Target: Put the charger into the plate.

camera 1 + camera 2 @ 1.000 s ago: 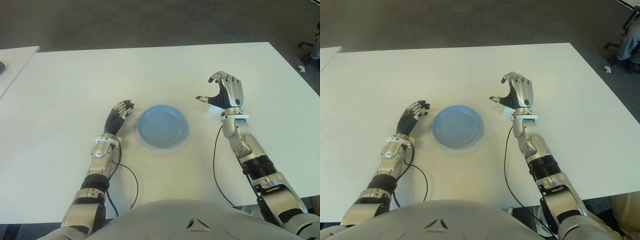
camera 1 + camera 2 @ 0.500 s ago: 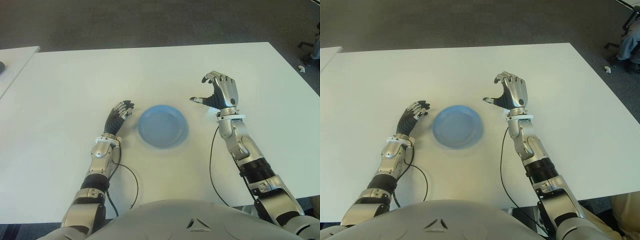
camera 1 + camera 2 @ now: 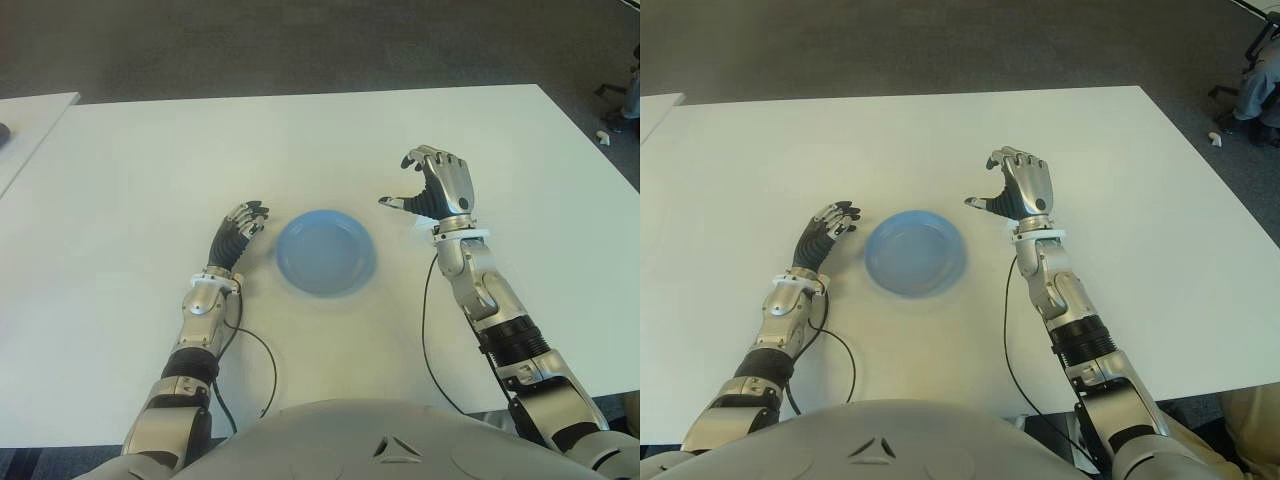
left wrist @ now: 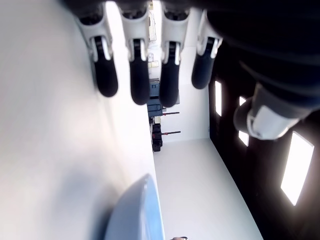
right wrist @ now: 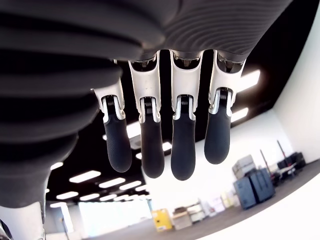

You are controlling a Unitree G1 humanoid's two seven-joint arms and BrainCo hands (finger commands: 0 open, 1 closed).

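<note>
The blue plate (image 3: 326, 251) lies on the white table (image 3: 300, 140), between my two hands. My right hand (image 3: 400, 182) is raised just right of the plate with its fingers (image 5: 182, 145) spread and nothing between them. A small white shape (image 3: 420, 222) shows on the table under that hand's palm. It is mostly hidden, and I cannot tell whether it is the charger. My left hand (image 3: 243, 222) shows close to the plate's left edge, its fingers (image 4: 139, 75) loosely extended and holding nothing.
Black cables (image 3: 428, 330) trail from both wrists toward my body. A second white table (image 3: 30, 120) stands at the far left. Dark carpet lies beyond the table's far edge, with a chair base (image 3: 612, 95) at the right.
My right hand has shifted left toward the plate, mostly in the first half second. The left hand and the plate have not moved.
</note>
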